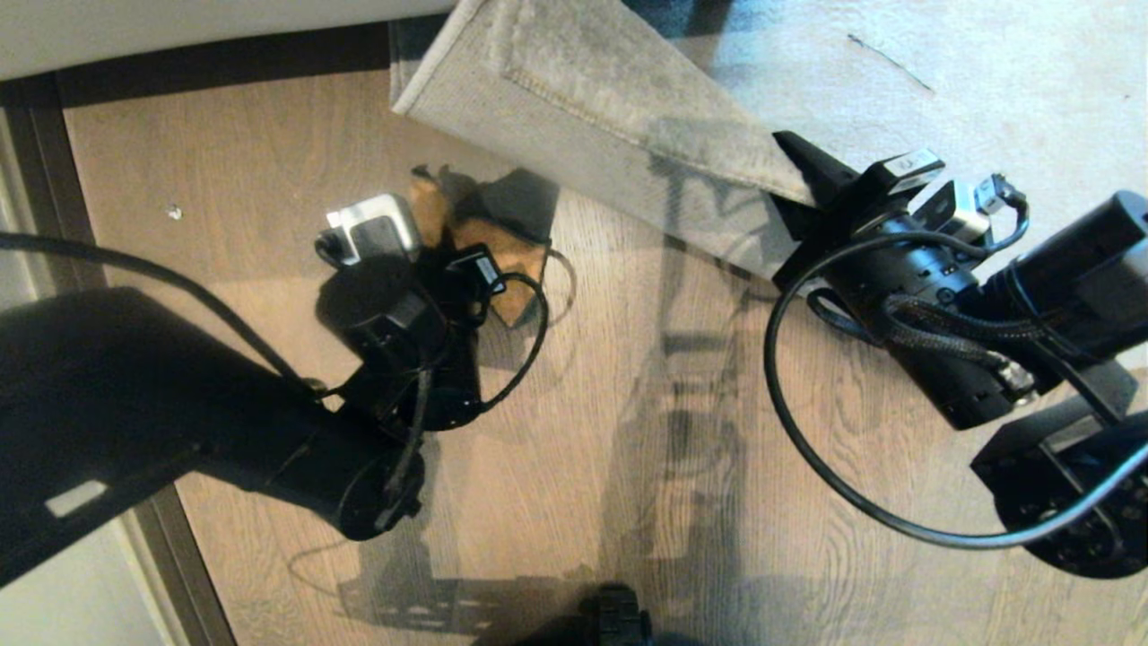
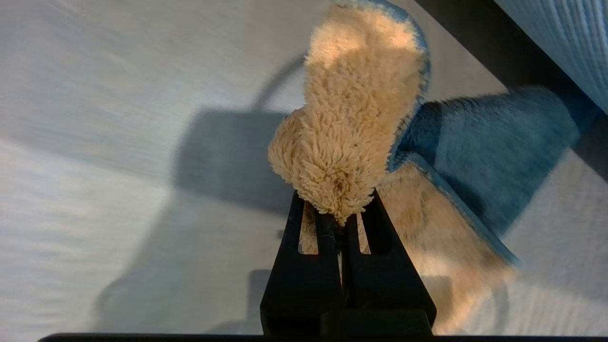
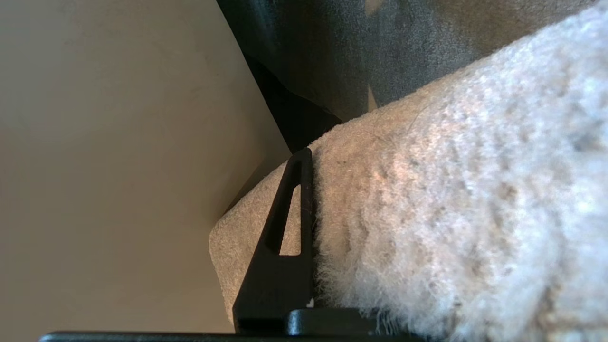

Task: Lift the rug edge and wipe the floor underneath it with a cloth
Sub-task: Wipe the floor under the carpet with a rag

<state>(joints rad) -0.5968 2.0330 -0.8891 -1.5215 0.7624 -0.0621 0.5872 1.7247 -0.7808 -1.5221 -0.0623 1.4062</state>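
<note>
The rug edge [image 1: 574, 108] is raised and folded back, its pale underside showing. My right gripper [image 1: 796, 175] is shut on that edge at the right of the fold. In the right wrist view one black finger [image 3: 289, 228] presses the woolly rug pile [image 3: 451, 213], which hides the other finger. On the bared wood floor [image 1: 269, 161] lies the cloth [image 1: 489, 229], tan on one face and dark on the other. My left gripper [image 1: 457, 256] is shut on a bunched tan fold of the cloth [image 2: 351, 118], fingertips together [image 2: 339, 223], with the cloth's loose end trailing on the floor [image 2: 95, 142].
A pale wall with a dark skirting [image 1: 224, 54] runs along the back, and a dark strip [image 1: 54, 179] borders the floor on the left. A small white speck [image 1: 174, 213] lies on the planks. My base [image 1: 619, 619] shows at the bottom edge. Cables loop from both wrists.
</note>
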